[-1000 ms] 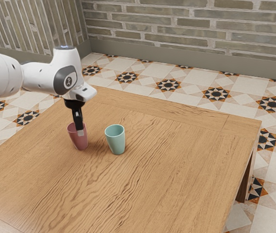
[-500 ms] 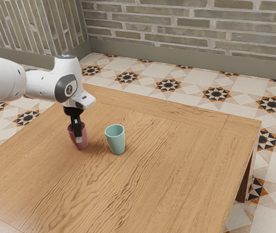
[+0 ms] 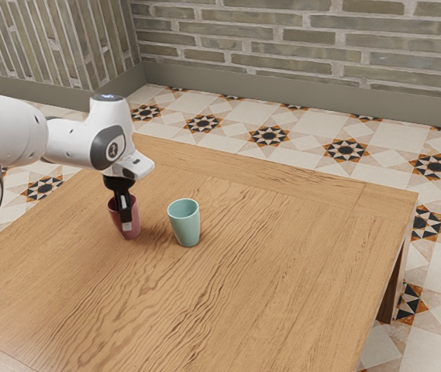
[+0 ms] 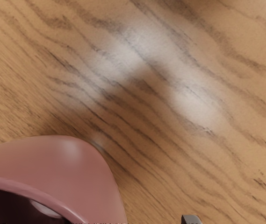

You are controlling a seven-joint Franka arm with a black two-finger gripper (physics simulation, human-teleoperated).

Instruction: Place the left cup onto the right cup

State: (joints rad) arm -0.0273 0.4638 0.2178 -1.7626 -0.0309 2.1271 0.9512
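White links of the arm (image 3: 65, 143) are seen coming in from the exterior view's left, bent down over the wooden bench (image 3: 282, 263). Under the hand the pink cup (image 3: 115, 222) is stood upright on the bench, mouth up, and the pincer (image 3: 125, 220) is set down onto it from straight above. One dark finger is seen down the near outside of the wall.

In the wrist view the pink cup's rim is found just under the hand. One fingertip (image 4: 191, 218) is shown clear of the pink wall, with bare wood between. The jaws are therefore judged to be apart, astride the wall and not yet clamped on it.

Toward the exterior view's right, near the pink cup but not touching it, the teal cup (image 3: 184, 222) is stood upright with its mouth open to the top. The coming move turns on this relation: the target lies sideways from the pincer, toward the exterior view's right, and both cups' long axes are vertical. Once gripped, the pink cup would need to be raised above the teal rim, carried across and lowered upright.
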